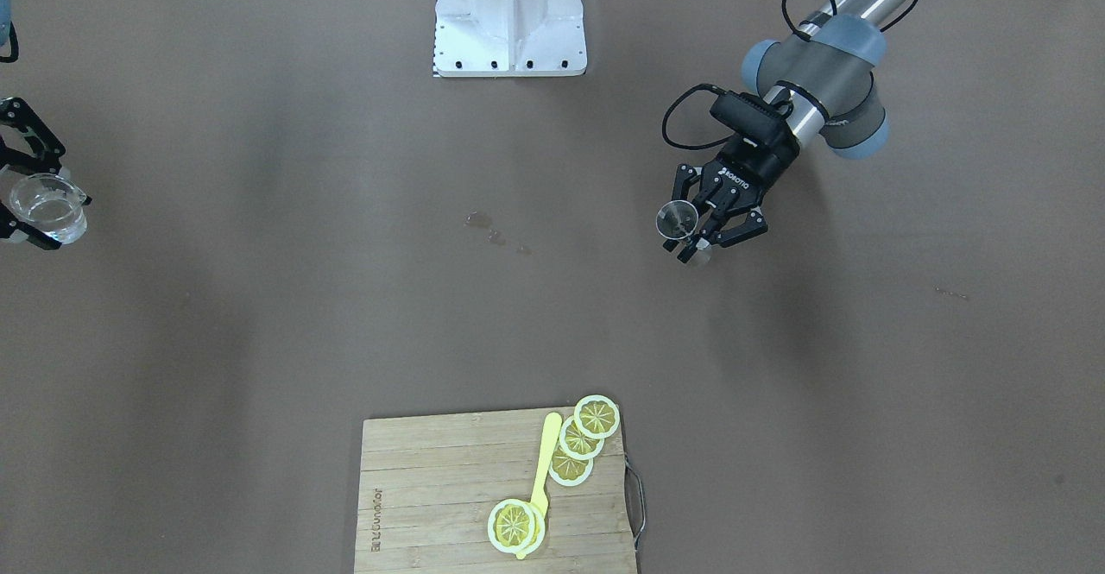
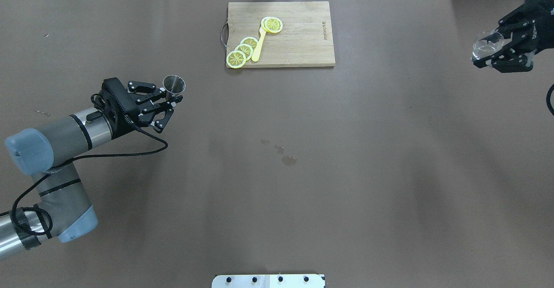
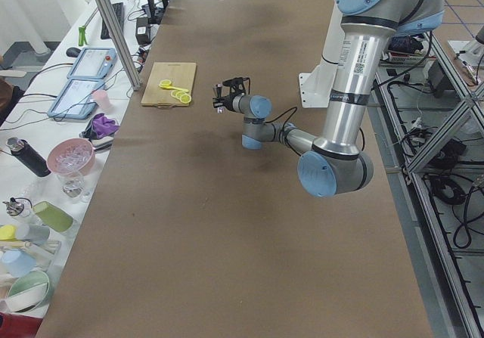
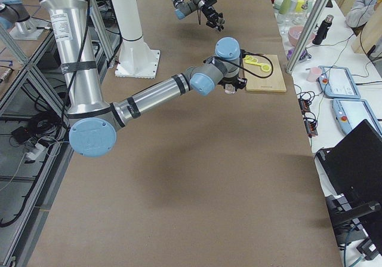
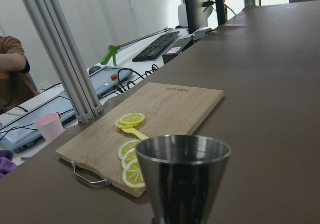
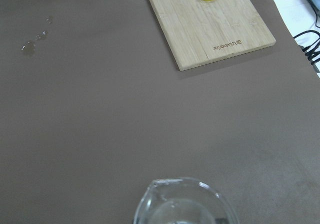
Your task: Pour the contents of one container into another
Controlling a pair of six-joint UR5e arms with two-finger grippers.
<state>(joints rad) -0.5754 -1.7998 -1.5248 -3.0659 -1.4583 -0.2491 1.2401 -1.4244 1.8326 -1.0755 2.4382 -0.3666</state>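
At the left of the overhead view, a metal cup [image 2: 174, 84] is gripped upright by the left hand [image 2: 170, 101]; at the upper right edge, a glass jug [image 2: 487, 46] is grasped by the right hand [image 2: 497, 58].

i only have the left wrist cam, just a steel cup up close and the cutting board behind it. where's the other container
Observer: It is in the right gripper, whose jaws are shut on a clear glass beaker, out at the far right end of the table and well outside your frame.
Operator: ok and is the table between them dry
Observer: Not quite. A few wet drops lie mid-table, on the robot's side of the cutting board and to the right of your steel cup.
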